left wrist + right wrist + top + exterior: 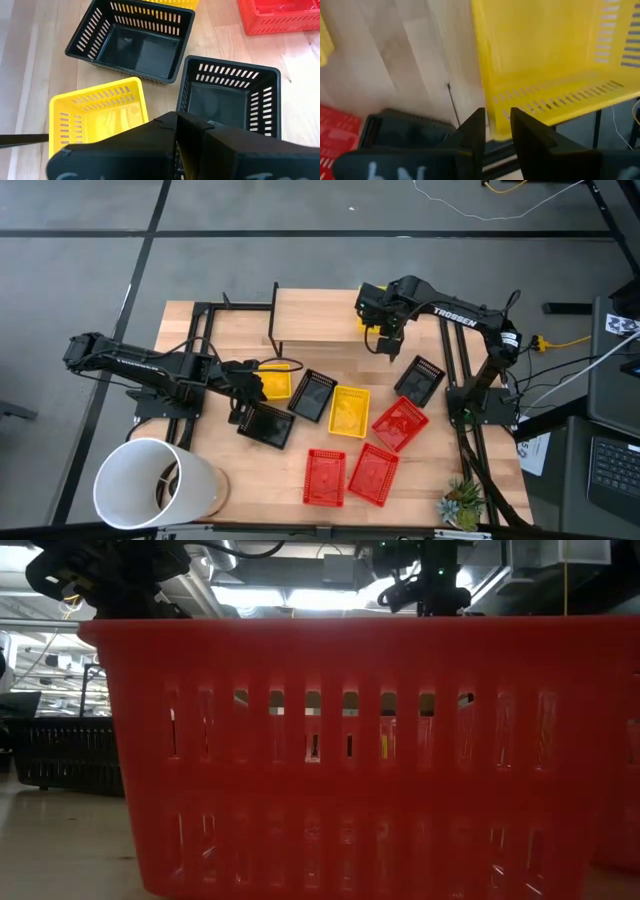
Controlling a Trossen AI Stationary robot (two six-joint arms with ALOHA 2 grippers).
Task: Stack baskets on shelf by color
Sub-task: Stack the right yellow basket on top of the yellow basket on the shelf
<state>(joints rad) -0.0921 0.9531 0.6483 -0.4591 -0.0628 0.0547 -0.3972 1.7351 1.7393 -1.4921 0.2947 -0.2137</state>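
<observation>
The shelf [315, 315] stands at the table's far side. My right gripper [385, 332] is at the shelf's right end, part open at a yellow basket [363, 317], which fills the right wrist view [545, 55]. My left gripper [243, 390] hovers at the table's left between a second yellow basket [275, 380] and a black basket [265, 423]. Its fingers [172, 135] look shut, over the gap between the yellow basket [97, 117] and the black basket [230, 100]. A third yellow basket [349, 410], more black baskets [312, 395] and red baskets [325, 477] rest flat on the table. My right gripper has its two fingers part open at the yellow basket, by a wall near one corner [497, 122]. The basket is at the shelf's right end. I cannot tell whether it rests on the plank. Whether my left gripper touches the black basket's rim [186, 95], I cannot tell: its own fingers hide the place.
A large white bucket [155, 485] lies at the near left corner. A small plant [462, 505] stands at the near right corner. A black basket [420, 378] and red baskets [400, 423] lie on the table's right half. A red basket [350, 740] fills the low view.
</observation>
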